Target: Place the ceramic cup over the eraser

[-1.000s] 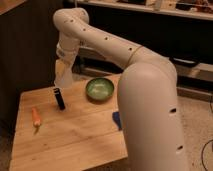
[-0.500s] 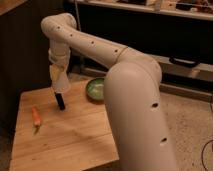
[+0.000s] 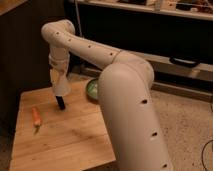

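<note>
**Q:** Pincer status?

**A:** My pincer (image 3: 58,78) is at the far left of the wooden table (image 3: 75,137), pointing down and shut, with nothing in it.

**Q:** Eraser?

**A:** The eraser (image 3: 61,104) stands upright on the table, below my pincer in the picture. Only its black lower end shows below my pincer.

**Q:** So covered?

**A:** I can't tell. My pincer hides the top of the eraser from view, and I can't tell if they touch.

**Q:** What's left?

**A:** Open, go down to the eraser, grip it, lift.

**Q:** Clutter?

**A:** The green bowl (image 3: 92,90) is half hidden behind my arm. The orange carrot-like thing (image 3: 36,116) is well apart, to the left.
</note>
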You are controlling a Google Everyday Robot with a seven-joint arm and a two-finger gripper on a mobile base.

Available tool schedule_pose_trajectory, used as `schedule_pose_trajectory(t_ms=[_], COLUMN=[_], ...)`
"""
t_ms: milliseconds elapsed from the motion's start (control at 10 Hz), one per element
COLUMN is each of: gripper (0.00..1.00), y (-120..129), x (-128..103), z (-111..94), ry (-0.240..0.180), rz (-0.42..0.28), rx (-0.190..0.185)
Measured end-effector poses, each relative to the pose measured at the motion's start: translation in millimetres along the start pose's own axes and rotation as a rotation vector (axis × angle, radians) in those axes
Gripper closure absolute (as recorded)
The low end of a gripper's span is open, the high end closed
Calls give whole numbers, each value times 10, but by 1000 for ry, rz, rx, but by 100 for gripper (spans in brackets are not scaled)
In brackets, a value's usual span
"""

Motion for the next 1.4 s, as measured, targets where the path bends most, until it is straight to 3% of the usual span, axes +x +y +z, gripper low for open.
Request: schedule_pose_trajectory(t_ms=[600, 800, 1400], gripper=[100, 96, 33], y=[84, 84, 165], x=[-150, -156, -184], z=[157, 246, 380], ry=[14, 19, 55], rz=[-24, -25, -38], rx=[-28, -40, -72])
